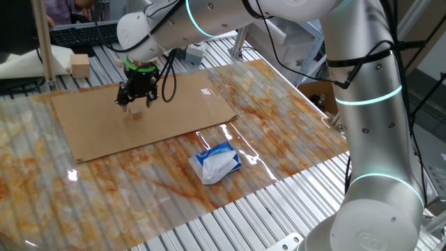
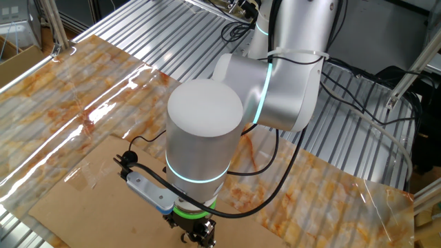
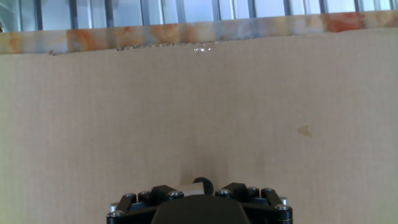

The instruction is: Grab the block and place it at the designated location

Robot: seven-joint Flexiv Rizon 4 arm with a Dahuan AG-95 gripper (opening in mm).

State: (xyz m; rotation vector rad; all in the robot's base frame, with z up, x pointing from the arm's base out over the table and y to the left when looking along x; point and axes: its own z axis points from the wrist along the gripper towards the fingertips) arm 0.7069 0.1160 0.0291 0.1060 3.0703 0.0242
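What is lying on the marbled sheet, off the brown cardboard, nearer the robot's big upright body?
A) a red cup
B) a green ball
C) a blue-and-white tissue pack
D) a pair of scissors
C: a crumpled blue-and-white tissue pack lies on the marbled sheet just beyond the cardboard's edge, and nothing else sits there.

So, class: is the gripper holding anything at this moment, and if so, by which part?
No, it is holding nothing. The gripper hangs low over the cardboard sheet, with the small wooden block at its fingertips, but the fingers are open and do not grip it.
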